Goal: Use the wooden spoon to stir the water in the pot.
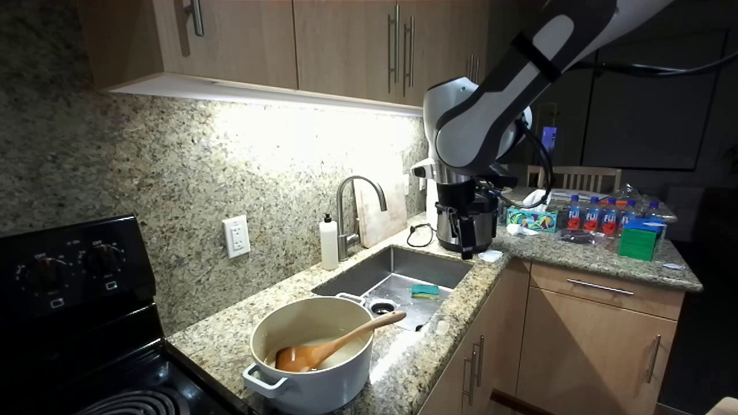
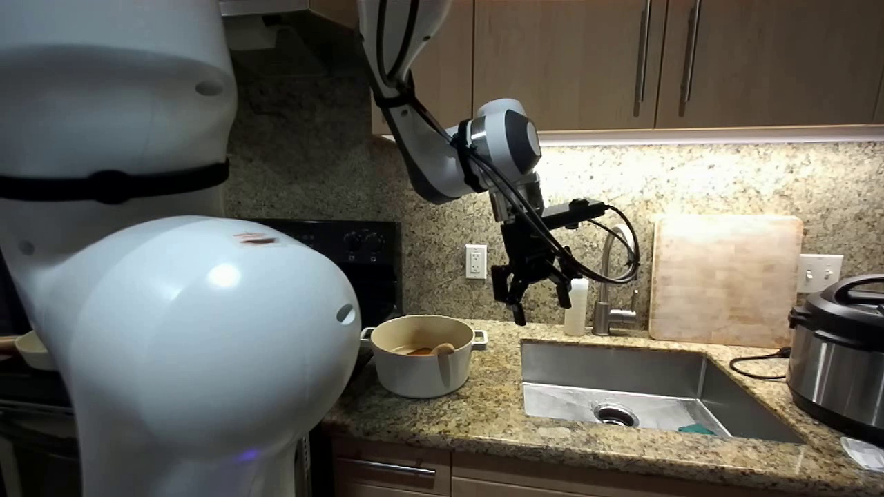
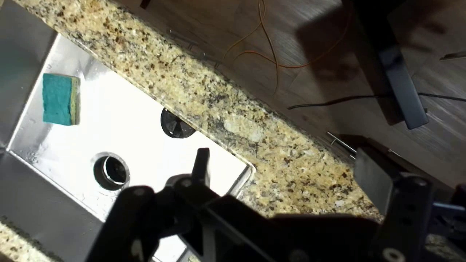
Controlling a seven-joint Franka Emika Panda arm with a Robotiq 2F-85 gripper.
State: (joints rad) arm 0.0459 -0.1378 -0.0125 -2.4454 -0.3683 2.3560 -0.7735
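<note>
The white pot [image 1: 328, 393] stands on the counter between stove and sink; it also shows in an exterior view [image 2: 411, 376]. The wooden spoon [image 1: 334, 346] leans in it, its orange-brown head inside and its handle resting across the rim toward the sink; the handle end also shows in an exterior view [image 2: 443, 350]. The water [image 1: 340, 358] shows faintly as a pale surface around the spoon head. My gripper [image 2: 541, 307] is open and empty, up above the counter and sink edge, apart from pot and spoon. In the wrist view the gripper [image 3: 287, 170] has counter between its fingers; pot and spoon are out of view.
The sink [image 2: 621, 369] holds a green sponge [image 1: 425, 291]. Behind it stand a faucet [image 1: 340, 213], a soap bottle [image 1: 329, 242] and a cutting board [image 2: 725, 279]. A silver-and-black electric cooker [image 2: 839, 359] stands beyond the sink. The black stove [image 1: 144, 380] adjoins the pot. Cabinets [image 1: 346, 46] hang above.
</note>
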